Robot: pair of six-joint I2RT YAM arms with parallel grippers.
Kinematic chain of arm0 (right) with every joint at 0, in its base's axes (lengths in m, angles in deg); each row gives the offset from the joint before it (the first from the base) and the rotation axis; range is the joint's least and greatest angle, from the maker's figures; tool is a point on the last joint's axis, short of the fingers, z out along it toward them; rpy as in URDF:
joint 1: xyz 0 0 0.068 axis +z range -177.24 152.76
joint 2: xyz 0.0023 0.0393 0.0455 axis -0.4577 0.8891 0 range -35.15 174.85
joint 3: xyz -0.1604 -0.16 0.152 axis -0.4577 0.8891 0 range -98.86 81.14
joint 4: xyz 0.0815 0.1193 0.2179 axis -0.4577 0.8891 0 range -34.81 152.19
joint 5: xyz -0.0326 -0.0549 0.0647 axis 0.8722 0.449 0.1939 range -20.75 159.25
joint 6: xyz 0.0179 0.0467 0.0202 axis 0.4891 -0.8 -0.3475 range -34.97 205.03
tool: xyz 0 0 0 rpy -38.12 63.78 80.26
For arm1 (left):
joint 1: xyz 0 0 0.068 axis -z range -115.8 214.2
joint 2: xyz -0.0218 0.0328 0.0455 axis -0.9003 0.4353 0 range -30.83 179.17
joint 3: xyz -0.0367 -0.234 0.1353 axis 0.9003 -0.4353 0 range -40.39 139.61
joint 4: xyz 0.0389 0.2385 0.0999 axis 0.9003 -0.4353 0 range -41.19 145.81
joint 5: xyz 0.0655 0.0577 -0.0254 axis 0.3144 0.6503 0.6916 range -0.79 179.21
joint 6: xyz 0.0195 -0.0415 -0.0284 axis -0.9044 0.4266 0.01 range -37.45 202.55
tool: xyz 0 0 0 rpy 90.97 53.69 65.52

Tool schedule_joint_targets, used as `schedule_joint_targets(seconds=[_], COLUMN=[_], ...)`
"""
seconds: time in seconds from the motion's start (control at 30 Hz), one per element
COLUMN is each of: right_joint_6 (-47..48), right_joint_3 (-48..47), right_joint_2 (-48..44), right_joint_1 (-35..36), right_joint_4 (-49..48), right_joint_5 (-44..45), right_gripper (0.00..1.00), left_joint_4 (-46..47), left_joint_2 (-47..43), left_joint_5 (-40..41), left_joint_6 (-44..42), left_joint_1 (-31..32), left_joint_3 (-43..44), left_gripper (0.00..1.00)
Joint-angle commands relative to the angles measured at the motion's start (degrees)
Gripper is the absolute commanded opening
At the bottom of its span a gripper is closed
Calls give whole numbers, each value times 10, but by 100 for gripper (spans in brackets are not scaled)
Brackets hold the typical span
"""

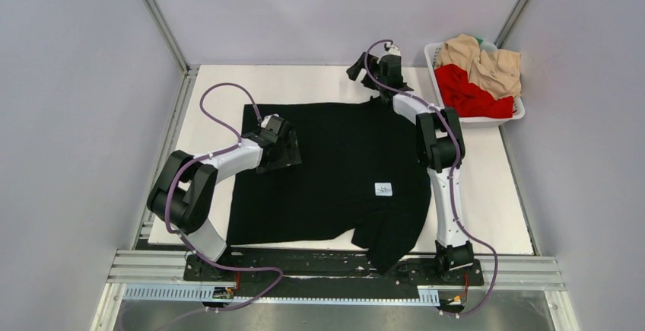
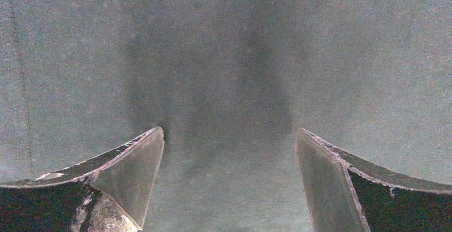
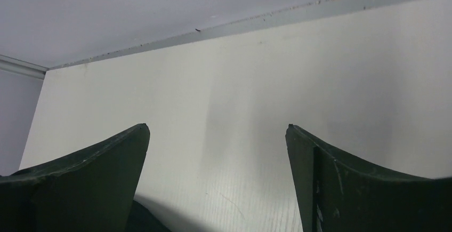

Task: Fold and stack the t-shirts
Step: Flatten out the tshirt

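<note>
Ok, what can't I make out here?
Top view: tips of the left gripper blend into the black t-shirt; contact unclear.
Top view: beige t-shirt and red t-shirt bunched in the basket; count unclear.
Left wrist view: black t-shirt fills the frame; edges and tag cut off.

Left gripper (image 2: 229,129) wide open, right gripper (image 3: 217,126) wide open

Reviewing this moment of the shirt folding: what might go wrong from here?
1. A sleeve of the black t-shirt hangs off the table edge by the right arm's base; it may snag during a fold.
2. The right fingers stand open over mostly bare table, cloth only at their near edge; closing there may miss the hem.
</note>
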Motion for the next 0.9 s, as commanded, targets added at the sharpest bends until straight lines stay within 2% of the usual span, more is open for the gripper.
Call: schedule_joint_targets(seconds=[0.0, 0.1, 0.23, 0.37, 0.5, 0.87], right_joint_6=[93, 121, 111, 76, 57, 44], right_joint_3=[-31, 25, 122, 189, 199, 147], right_joint_2=[-59, -126, -198, -235, -219, -143], right_joint_1=[5, 3, 1, -1, 0, 4], right_joint_4=[22, 63, 106, 116, 136, 166], right_joint_5=[1, 32, 64, 31, -11, 5], right_gripper=[100, 100, 100, 100, 100, 100], left_joint_4=[1, 2, 7, 7, 8, 16], left_joint_2=[19, 14, 9, 7, 4, 0], left_joint_5=[-24, -26, -29, -32, -33, -38], left_joint_6=[8, 8, 8, 8, 9, 10], left_joint_1=[0, 0, 0, 0, 0, 0], left_joint_3=[-12, -13, -16, -16, -19, -27], left_gripper=[100, 100, 100, 100, 100, 100])
